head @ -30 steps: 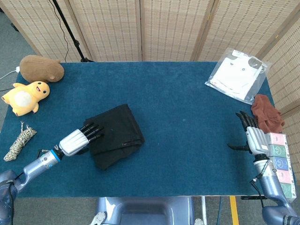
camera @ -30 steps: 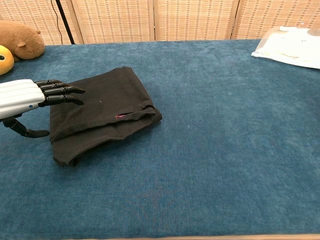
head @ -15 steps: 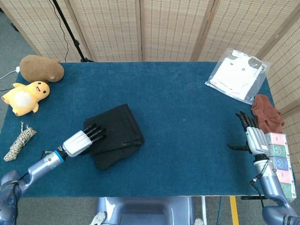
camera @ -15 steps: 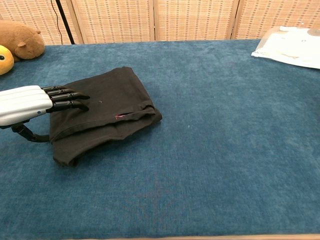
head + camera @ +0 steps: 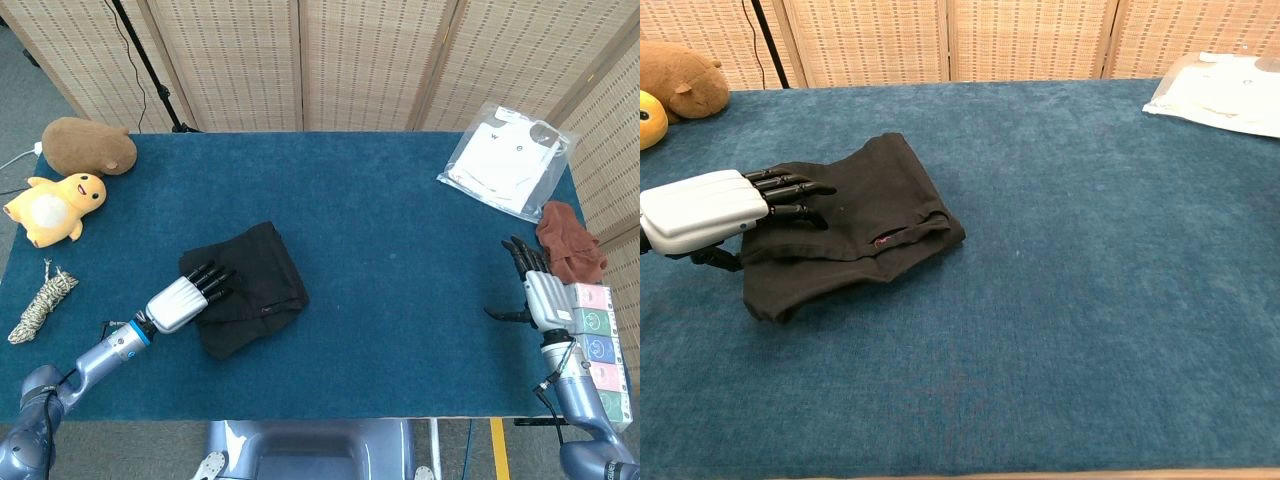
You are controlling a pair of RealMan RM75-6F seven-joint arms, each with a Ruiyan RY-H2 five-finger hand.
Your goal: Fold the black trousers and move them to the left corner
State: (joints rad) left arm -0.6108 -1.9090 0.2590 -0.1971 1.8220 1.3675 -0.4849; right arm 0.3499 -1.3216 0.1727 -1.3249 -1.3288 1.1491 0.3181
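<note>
The left hand (image 5: 188, 298) lay flat on the black trousers (image 5: 247, 288), its fingers (image 5: 790, 190) curling and pressing the cloth, closing to grasp it. The trousers sat folded left of the frame's centre on the blue table (image 5: 400, 300). The right hand (image 5: 535, 290) hovered at the right edge, fingers apart and empty. Elsewhere lay 2 plush toys, brown (image 5: 88, 146) and yellow (image 5: 55, 207), 1 rope coil (image 5: 42, 303), 1 bagged shirt (image 5: 505, 160) and 1 brown cloth (image 5: 570, 242).
</note>
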